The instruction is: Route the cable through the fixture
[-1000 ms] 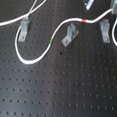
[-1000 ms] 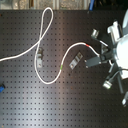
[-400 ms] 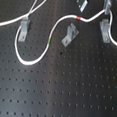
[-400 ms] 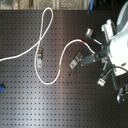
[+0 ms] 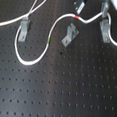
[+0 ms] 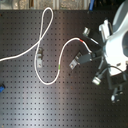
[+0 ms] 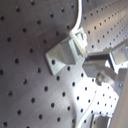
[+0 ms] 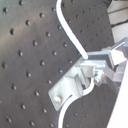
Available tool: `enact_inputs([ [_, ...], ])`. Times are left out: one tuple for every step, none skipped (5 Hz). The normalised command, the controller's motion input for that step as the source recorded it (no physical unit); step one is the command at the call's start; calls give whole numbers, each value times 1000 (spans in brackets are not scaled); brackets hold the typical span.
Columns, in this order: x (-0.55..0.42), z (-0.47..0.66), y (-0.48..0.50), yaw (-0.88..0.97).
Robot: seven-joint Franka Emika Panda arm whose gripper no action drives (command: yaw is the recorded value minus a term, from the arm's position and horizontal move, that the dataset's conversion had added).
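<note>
A dark perforated board (image 5: pixel 57 89) is filling most of the scene in both exterior views, its grid of holes running across it. Over the second exterior view's right side the pale robot arm (image 6: pixel 120 37) is leaning in, its dark wrist hardware hanging low over the board.

The cable (image 5: pixel 31 61) is lying loosely across the board. In the first exterior view it is coming in from the first exterior view's left edge, looping up past the left fixture (image 5: pixel 24 29), sagging down in a wide curve, climbing again past its green band (image 5: pixel 49 42), then running toward the first exterior view's right through its red band (image 5: pixel 77 17). The middle fixture (image 5: pixel 70 35) is standing just below that red stretch, apart from the cord. The right fixture (image 5: pixel 105 28) is sitting where the cable is passing down beside it.

The gripper (image 5: pixel 82 3) is hovering at the first exterior view's top edge, just above the red band; I cannot tell how its jaws are standing. In the second wrist view the white cord (image 8: pixel 70 35) is running down into a grey metal bracket (image 8: pixel 75 82).

A small blue object (image 6: pixel 2 89) is sitting at the second exterior view's left edge.
</note>
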Motion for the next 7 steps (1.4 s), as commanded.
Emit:
enact_inputs([
  [-109, 193, 166, 0],
  [-318, 676, 329, 0],
  [0, 15, 0, 0],
  [0, 24, 0, -17],
  [-5, 0, 21, 0],
  [-495, 377, 49, 0],
  [-56, 0, 39, 0],
])
